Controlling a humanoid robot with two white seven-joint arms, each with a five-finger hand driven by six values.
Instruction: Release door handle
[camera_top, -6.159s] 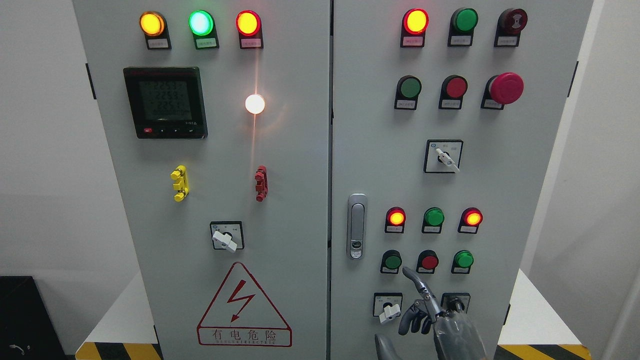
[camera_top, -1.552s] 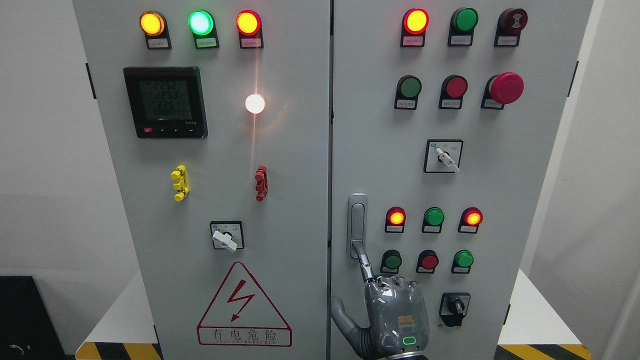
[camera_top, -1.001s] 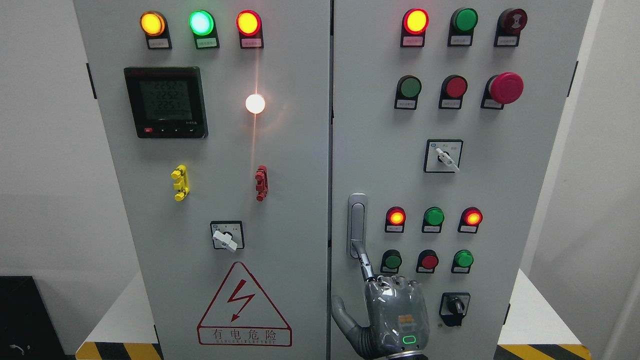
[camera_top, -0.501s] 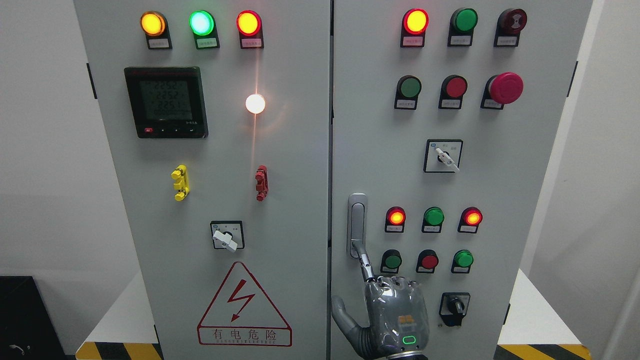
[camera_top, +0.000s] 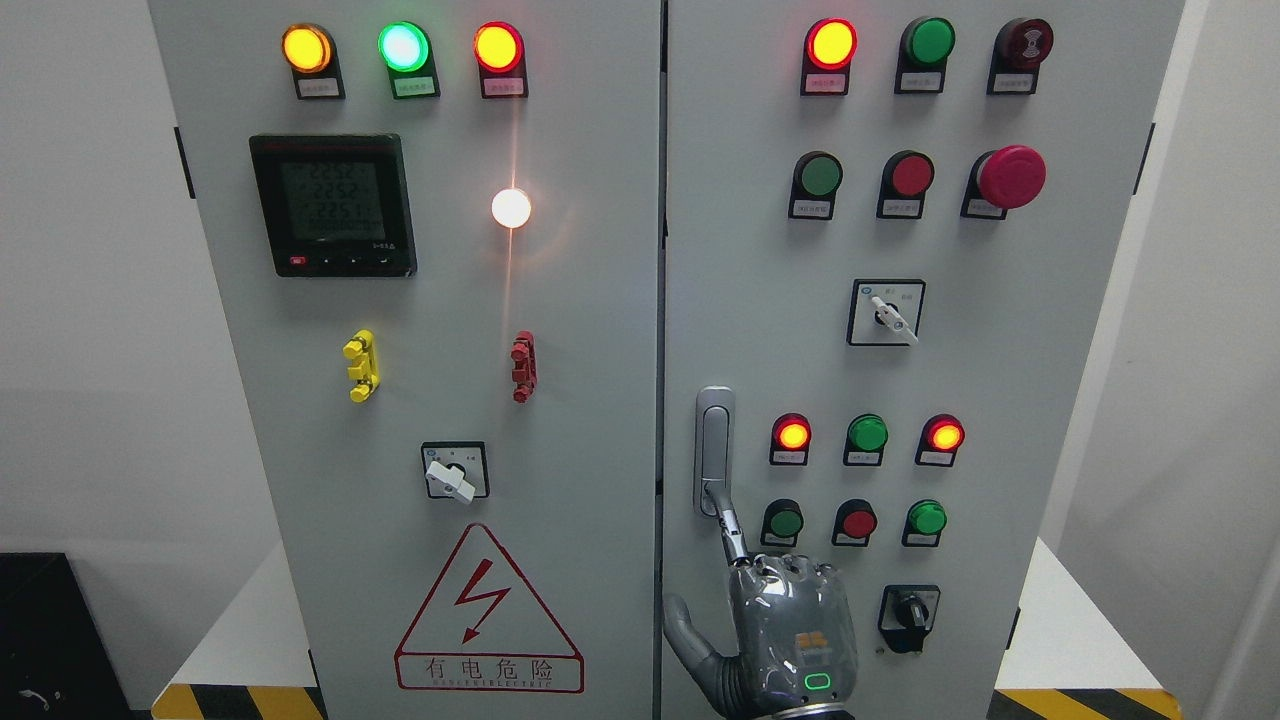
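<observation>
Door handle (camera_top: 714, 440) on grey cabinet (camera_top: 560, 300): right hand (camera_top: 790, 630) fingers curled, index fingertip touching it.

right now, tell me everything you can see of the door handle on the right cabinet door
The door handle is a slim, upright silver-grey bar, metallic-looking, with a rounded top. It sits flat near the left edge of the right door, beside the seam, left of a lit red lamp. Its lower end is hidden by the right hand, whose extended index finger touches it; the other fingers are curled.
</observation>
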